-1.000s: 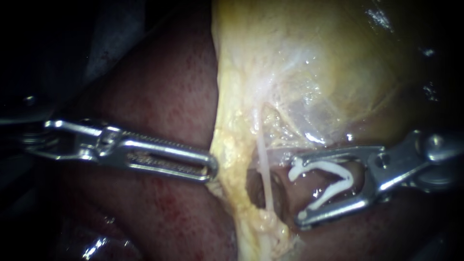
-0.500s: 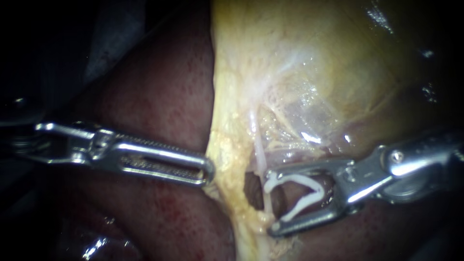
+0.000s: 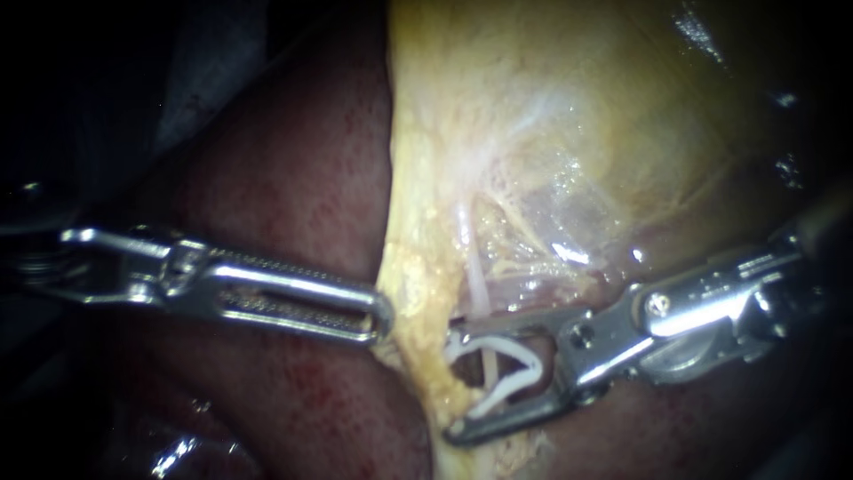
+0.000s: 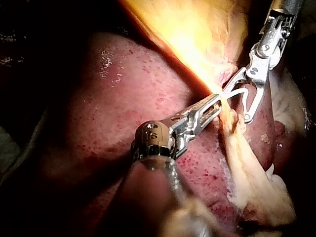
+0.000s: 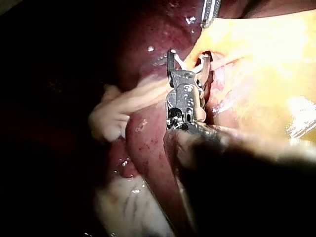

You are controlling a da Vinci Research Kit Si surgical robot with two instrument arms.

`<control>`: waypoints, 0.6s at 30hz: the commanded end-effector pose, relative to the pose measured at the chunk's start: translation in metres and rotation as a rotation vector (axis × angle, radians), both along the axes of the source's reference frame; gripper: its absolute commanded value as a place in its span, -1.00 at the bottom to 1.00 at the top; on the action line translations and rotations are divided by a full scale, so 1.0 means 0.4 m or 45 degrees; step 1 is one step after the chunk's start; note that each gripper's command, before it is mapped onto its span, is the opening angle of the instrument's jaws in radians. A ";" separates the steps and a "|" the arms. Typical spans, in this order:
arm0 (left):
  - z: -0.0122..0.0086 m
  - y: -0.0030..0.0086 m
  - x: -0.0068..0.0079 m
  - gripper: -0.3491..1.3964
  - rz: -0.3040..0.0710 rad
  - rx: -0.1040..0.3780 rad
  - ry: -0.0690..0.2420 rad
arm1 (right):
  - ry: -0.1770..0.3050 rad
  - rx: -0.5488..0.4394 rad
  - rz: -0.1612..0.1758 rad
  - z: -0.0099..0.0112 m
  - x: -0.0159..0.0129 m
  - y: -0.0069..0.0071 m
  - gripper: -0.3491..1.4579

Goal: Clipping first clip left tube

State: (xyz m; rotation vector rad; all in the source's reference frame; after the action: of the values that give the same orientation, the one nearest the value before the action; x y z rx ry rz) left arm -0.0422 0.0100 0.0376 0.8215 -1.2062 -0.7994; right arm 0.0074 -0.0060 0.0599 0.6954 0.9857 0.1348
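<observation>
My right instrument [image 3: 451,380] has its jaws wide apart, gripping between them an open white clip [image 3: 498,341]. The clip's two legs pass in front of the pale tube [image 3: 477,284], which runs down behind the V and is not pinched. I cannot tell whether it is the left one.

Just beside it, my left instrument [image 3: 382,316] has its jaws closed on the thick yellow band's edge [image 3: 413,293]. It seems to draw that band aside across the liver [image 3: 302,178], probably to keep the area taut and bare for the clip.

Room is tight. Both tips of the clip-bearing jaws lie against the yellow band, and thin membrane sits close over the upper jaw. The dark opening [image 3: 466,373] behind the pale tube gives the only clearance. Beyond, the gallbladder [image 3: 622,116] rises away from the liver's edge, its fatty lower end right at both tips.
</observation>
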 end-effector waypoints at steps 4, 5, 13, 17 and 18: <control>0.0000 0.0000 0.0000 -1.00 0.000 0.000 0.000 | -0.001 0.007 -0.011 0.0009 0.0020 -0.0011 0.05; 0.0000 0.0000 0.0000 -1.00 0.000 0.000 0.000 | 0.001 0.008 -0.017 0.0012 0.0025 -0.0015 0.05; 0.0000 0.0001 -0.0001 -1.00 0.000 0.000 0.000 | 0.003 0.025 -0.050 0.0020 0.0053 -0.0038 0.05; 0.0000 0.0001 -0.0001 -1.00 0.000 0.000 0.000 | 0.003 0.024 -0.049 0.0017 0.0065 -0.0042 0.04; 0.0000 0.0001 -0.0001 -1.00 0.000 0.000 0.000 | 0.002 0.024 -0.049 0.0017 0.0067 -0.0043 0.04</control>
State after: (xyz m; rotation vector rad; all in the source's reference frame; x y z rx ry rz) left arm -0.0423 0.0101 0.0375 0.8215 -1.2061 -0.7994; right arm 0.0101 -0.0077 0.0606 0.7325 0.9730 0.1103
